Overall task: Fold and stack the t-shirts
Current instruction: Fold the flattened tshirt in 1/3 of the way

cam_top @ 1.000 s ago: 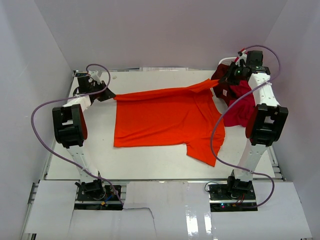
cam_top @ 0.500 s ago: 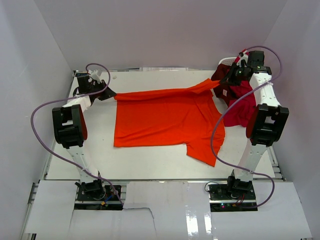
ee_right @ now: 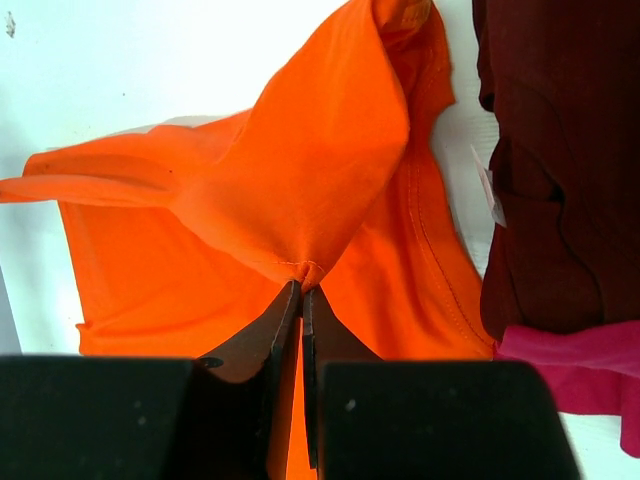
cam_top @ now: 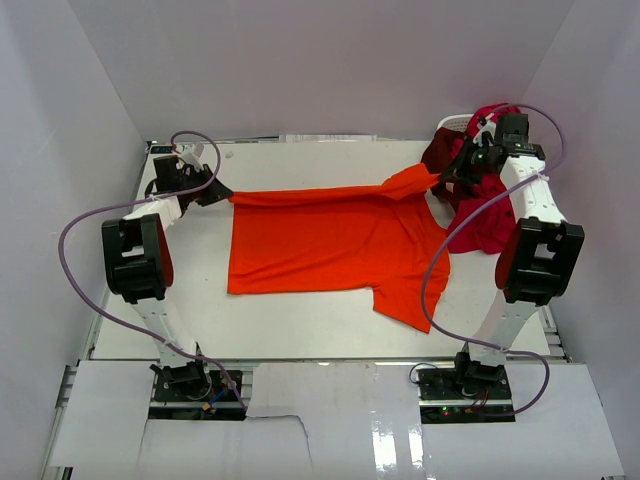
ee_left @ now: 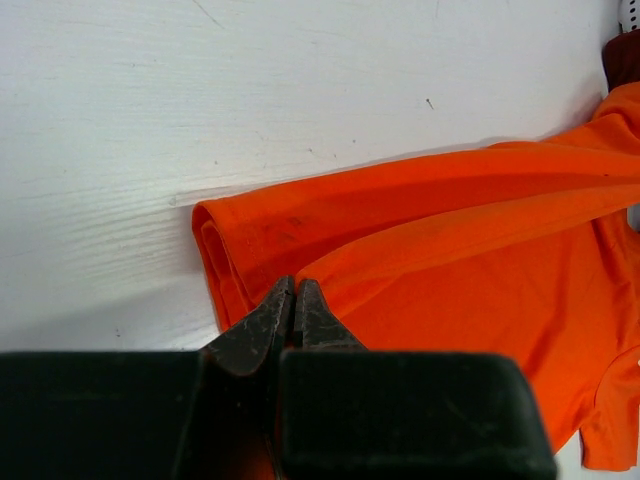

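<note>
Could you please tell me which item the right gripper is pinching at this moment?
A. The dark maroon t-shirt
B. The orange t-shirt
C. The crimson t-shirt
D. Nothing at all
B: in the right wrist view the right gripper is shut on a bunched fold of the orange t-shirt, while the dark maroon t-shirt lies off to the side, outside the fingers.

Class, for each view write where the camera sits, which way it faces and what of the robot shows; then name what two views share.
Top external: high behind the robot, looking down at the table; left arm and right arm show.
Left wrist: on that arm, facing the orange t-shirt; left hand shows, pinching it.
Right wrist: on its arm, facing that shirt; right hand pinches it.
Shared: the orange shirt.
</note>
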`<state>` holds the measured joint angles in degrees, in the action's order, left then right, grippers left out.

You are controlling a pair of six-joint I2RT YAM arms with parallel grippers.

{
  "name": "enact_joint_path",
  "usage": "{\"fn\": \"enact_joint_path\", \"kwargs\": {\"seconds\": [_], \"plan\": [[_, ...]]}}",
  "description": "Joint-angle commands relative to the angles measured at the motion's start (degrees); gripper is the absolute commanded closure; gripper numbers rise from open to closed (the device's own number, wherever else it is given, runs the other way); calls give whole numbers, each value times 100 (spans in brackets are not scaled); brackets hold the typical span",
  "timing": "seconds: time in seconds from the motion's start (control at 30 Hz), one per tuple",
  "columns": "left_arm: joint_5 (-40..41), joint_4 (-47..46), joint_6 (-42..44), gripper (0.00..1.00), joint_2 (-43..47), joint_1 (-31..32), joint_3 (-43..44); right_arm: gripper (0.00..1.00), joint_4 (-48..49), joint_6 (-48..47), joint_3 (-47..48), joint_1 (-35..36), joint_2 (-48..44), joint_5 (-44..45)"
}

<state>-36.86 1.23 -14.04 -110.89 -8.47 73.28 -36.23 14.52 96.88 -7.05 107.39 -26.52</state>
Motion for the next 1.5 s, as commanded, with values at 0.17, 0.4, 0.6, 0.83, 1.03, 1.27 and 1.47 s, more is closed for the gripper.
{"fn": "enact_joint_path", "kwargs": {"seconds": [0.17, 0.4, 0.6, 0.83, 1.03, 1.27, 1.47], "plan": [[-76, -80, -19, 100, 621, -23, -208, 92, 230, -64, -389, -25, -403, 51], [-75, -18, -55, 100, 586, -23, -340, 92, 257, -73, -723, -25, -456, 112], [-102, 289, -37, 100, 446, -14, -270, 92, 239, -64, -960, -16, -413, 139], [-102, 614, -11, 100, 296, 47, -261, 92, 81, -108, -1031, 54, -228, 244], [-5, 1054, -72, 100, 121, 100, -217, 92, -191, -160, -943, 116, 9, 464], [127, 1317, -160, 100, 68, 153, -217, 92, -534, -222, -934, 160, 308, 753], [275, 1494, -230, 91, 41, 188, -173, 84, -578, -187, -1005, 169, 370, 999]]}}
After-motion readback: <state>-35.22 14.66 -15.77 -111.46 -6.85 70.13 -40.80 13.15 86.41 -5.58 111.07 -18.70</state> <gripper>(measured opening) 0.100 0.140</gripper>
